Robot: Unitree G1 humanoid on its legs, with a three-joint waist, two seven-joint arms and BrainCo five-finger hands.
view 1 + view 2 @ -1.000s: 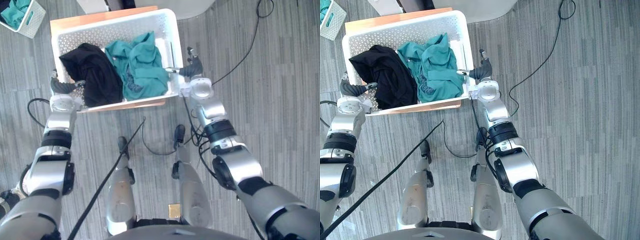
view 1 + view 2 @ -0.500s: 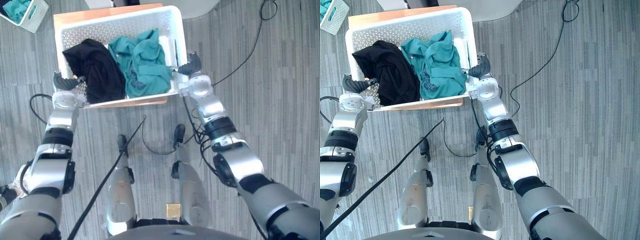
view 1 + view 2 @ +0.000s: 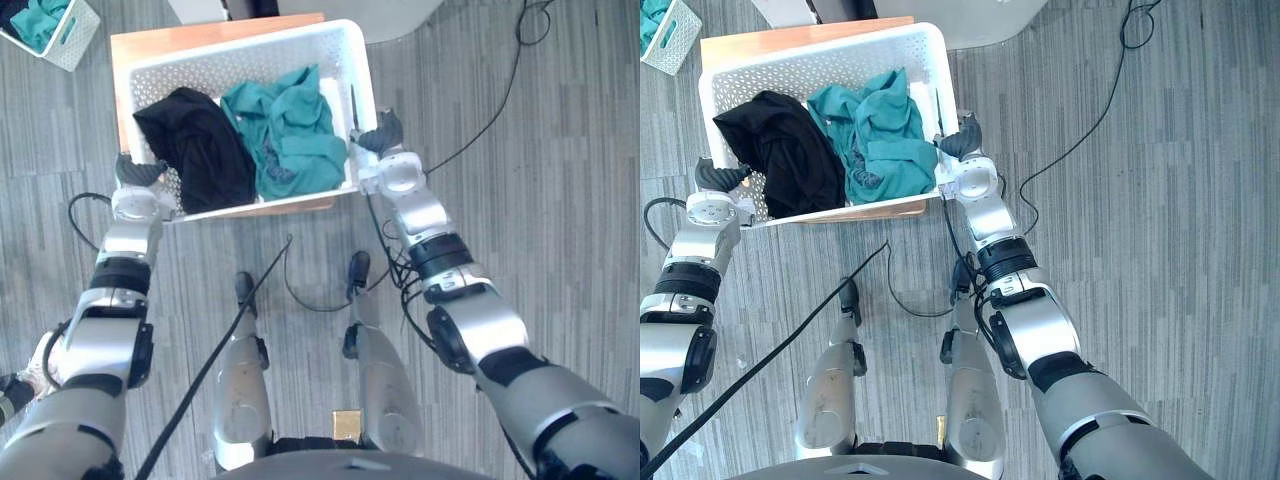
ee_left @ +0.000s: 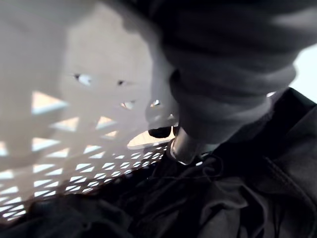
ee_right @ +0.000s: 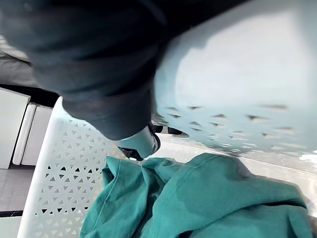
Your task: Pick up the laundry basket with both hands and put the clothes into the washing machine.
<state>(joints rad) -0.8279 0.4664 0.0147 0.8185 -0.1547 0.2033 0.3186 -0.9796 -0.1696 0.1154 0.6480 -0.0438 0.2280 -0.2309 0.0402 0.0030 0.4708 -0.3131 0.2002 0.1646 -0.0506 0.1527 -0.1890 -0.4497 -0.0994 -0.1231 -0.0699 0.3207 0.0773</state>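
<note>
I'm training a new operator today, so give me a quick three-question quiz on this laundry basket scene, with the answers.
1. True or false: the black garment lies at the right hand's end of the laundry basket.
2. What colour is the cloth in the small basket at the far left? A) teal B) black C) white
3. Fill in: a wooden surface shows ___ the laundry basket.
Key: 1 false, it lies at the left hand's end; 2 A; 3 under.
</note>
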